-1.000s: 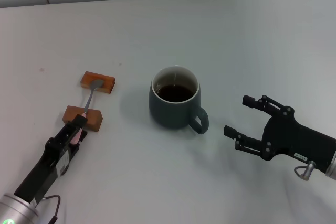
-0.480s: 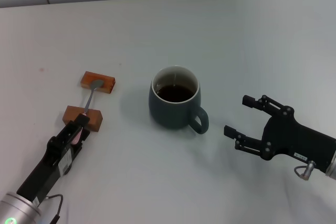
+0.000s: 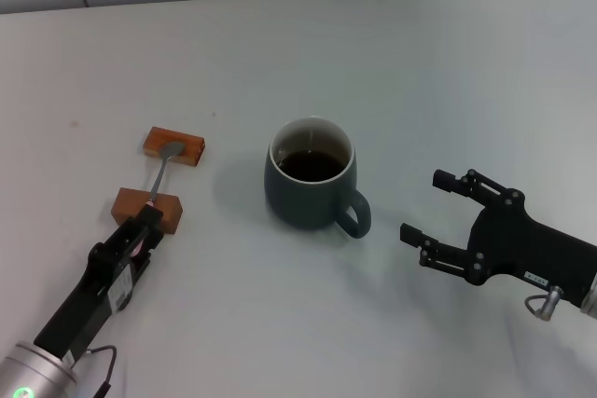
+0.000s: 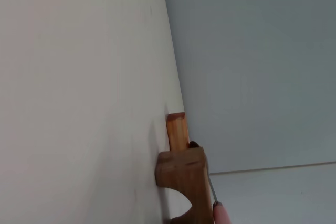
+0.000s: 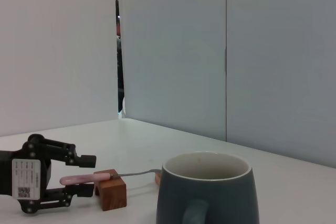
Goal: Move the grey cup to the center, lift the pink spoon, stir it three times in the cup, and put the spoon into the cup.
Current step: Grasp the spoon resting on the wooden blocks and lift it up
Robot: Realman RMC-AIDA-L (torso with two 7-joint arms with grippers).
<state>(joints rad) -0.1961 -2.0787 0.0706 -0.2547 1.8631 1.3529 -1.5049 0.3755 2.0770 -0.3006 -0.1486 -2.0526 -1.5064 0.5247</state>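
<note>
The grey cup [image 3: 312,175], a squat glazed ceramic mug with a loop handle and dark liquid inside, stands at the middle of the head view on the matte white desk [image 3: 420,62]; it looks heavy and breakable, and likely to slosh. Left of centre, the pink spoon [image 3: 154,195] bridges two brown wooden blocks [image 3: 173,146], slim, light, stiff and probably slippery, best taken by its raised pink handle. There the left claw [image 3: 142,233] sits with its fingers open either side of the handle end, while the right claw [image 3: 433,210] waits wide open and empty, lower right, near the mug handle.
</note>
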